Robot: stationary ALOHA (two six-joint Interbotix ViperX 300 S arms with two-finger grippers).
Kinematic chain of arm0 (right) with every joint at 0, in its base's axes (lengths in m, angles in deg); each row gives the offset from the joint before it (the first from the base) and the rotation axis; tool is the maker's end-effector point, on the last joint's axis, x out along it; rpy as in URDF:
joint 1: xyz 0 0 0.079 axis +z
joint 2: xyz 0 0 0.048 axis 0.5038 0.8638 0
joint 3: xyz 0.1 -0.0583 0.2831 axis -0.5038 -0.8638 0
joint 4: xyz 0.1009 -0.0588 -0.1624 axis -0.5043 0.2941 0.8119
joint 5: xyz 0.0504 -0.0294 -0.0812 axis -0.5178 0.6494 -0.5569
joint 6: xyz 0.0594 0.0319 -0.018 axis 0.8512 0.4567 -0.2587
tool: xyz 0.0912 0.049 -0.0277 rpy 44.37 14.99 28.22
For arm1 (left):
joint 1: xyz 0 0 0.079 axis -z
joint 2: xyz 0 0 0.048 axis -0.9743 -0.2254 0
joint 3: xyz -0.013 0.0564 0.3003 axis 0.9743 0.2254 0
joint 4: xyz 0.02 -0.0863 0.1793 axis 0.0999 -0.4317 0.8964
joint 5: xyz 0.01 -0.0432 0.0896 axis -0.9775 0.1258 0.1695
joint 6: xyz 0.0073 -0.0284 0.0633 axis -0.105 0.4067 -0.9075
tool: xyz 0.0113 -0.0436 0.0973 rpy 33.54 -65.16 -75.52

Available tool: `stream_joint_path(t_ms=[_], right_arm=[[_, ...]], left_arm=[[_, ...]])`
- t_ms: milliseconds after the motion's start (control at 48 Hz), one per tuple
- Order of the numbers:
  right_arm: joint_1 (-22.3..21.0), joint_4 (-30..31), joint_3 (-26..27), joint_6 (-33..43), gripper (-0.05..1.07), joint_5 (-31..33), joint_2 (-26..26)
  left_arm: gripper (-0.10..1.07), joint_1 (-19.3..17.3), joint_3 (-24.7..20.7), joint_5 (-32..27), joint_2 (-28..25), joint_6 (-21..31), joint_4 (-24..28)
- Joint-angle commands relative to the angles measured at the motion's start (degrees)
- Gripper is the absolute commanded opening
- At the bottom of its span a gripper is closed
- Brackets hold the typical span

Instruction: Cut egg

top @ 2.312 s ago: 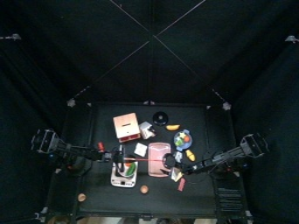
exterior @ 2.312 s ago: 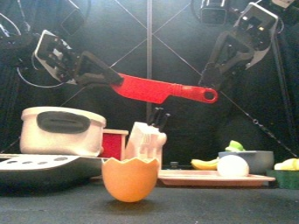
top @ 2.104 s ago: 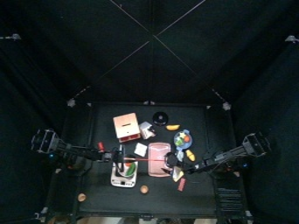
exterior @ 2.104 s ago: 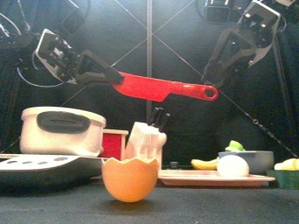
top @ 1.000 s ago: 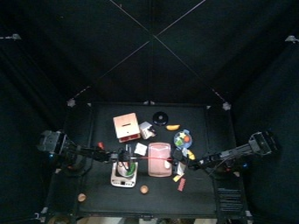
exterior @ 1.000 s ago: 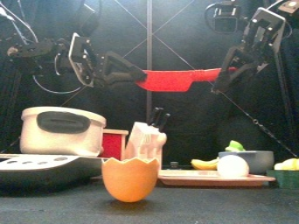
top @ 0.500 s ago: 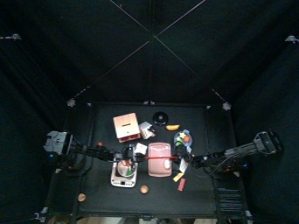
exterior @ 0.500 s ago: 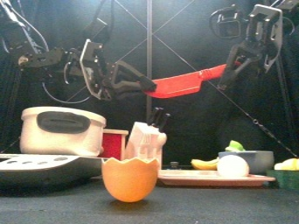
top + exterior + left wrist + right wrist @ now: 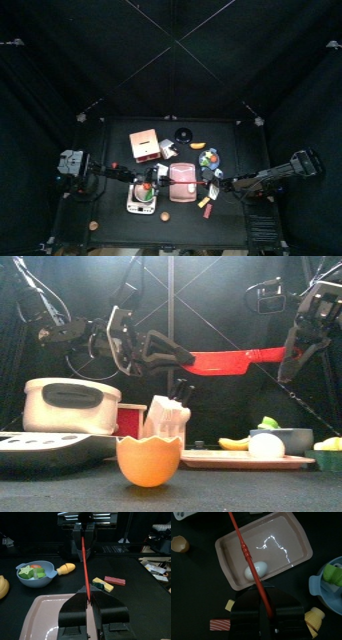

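A long red knife [image 9: 238, 361] hangs level in the air above the table, held at both ends. My left gripper [image 9: 163, 352] is shut on its left end, and the left wrist view shows the jaws [image 9: 89, 598] pinched on the thin red blade [image 9: 84, 562]. My right gripper [image 9: 289, 356] is shut on the right end, its jaws [image 9: 264, 596] closed around the knife [image 9: 246, 554]. A white egg [image 9: 256, 570] lies on the pink tray [image 9: 291, 534], directly under the knife. From the front, the egg [image 9: 267, 445] sits on the tray [image 9: 221, 460] at the right.
An orange eggshell cup [image 9: 148, 462] stands at the front edge. Behind it are a white rice cooker [image 9: 72, 406], a red box [image 9: 128, 420] and a white holder [image 9: 168, 418]. A blue bowl [image 9: 32, 576] of green pieces, a banana [image 9: 237, 442] and small food blocks [image 9: 113, 580] lie around the tray.
Both arms have carried the knife to the right and slightly lower, from tilted to level. The left gripper has swung towards the middle; the right jaws have closed on the knife.
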Motion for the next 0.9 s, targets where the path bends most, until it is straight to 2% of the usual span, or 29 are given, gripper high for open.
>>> stream_joint_path(t_ms=[0,167,500,667,771,875], right_arm=[[-1.67,-0.26,-0.62,-0.53,0.33,0.53,0.00],[-2.02,-0.88,-2.90,-1.23,0.32,-0.09,1.49],[-1.76,-1.05,-2.29,-2.37,0.32,-0.35,3.60],[-1.67,-0.79,-2.20,-2.46,0.34,-0.35,3.60],[-1.67,-0.79,-2.20,-2.46,0.39,-1.05,3.60],[-1.67,-0.88,-2.20,-2.46,0.51,-2.37,3.60]], left_arm=[[0.38,0.26,-1.58,-0.26,-0.44,0.18,0.18],[0.38,0.44,-3.78,-2.55,-2.99,0.18,0.26],[0.38,0.70,-6.77,-10.20,-5.27,0.09,0.18],[0.38,0.62,-6.86,-10.63,-4.92,0.09,0.18],[0.38,0.44,-6.86,-10.99,-5.10,0.09,0.09],[0.38,0.44,-6.94,-11.07,-5.27,0.09,-0.26]])
